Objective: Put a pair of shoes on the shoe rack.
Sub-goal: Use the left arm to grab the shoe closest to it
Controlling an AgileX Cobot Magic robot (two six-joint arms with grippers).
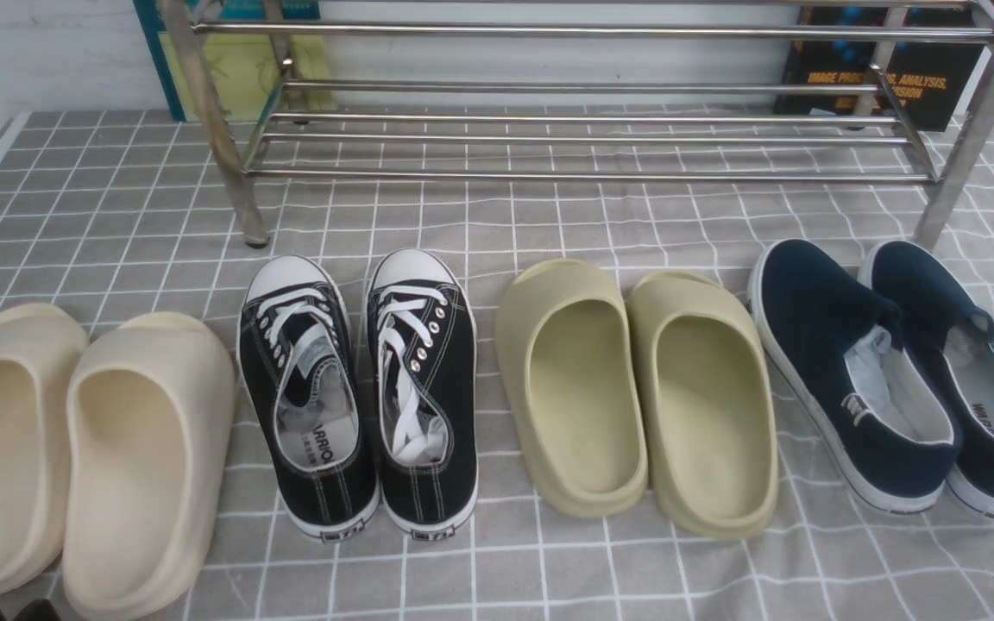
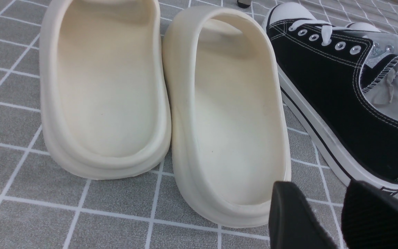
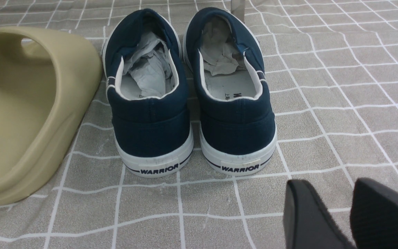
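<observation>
The two black canvas sneakers stand side by side on the cloth, toes toward the rack: the left one (image 1: 307, 397) and the right one (image 1: 424, 392). One shows in the left wrist view (image 2: 337, 90). The silver shoe rack (image 1: 583, 138) stands at the back, its bars bare. My left gripper (image 2: 318, 188) is open and empty, low above the cloth behind the heels of the cream slide and the sneaker. My right gripper (image 3: 327, 186) is open and empty, behind and beside the navy slip-ons' heels. Only a dark bit of the left gripper (image 1: 18, 611) shows in the front view.
Cream foam slides (image 1: 74, 448) lie at the far left, also in the left wrist view (image 2: 219, 110). Olive slides (image 1: 635, 388) sit right of the sneakers. Navy slip-ons (image 1: 894, 371) lie at the far right, also in the right wrist view (image 3: 192, 97). Books (image 1: 885, 78) lean behind the rack.
</observation>
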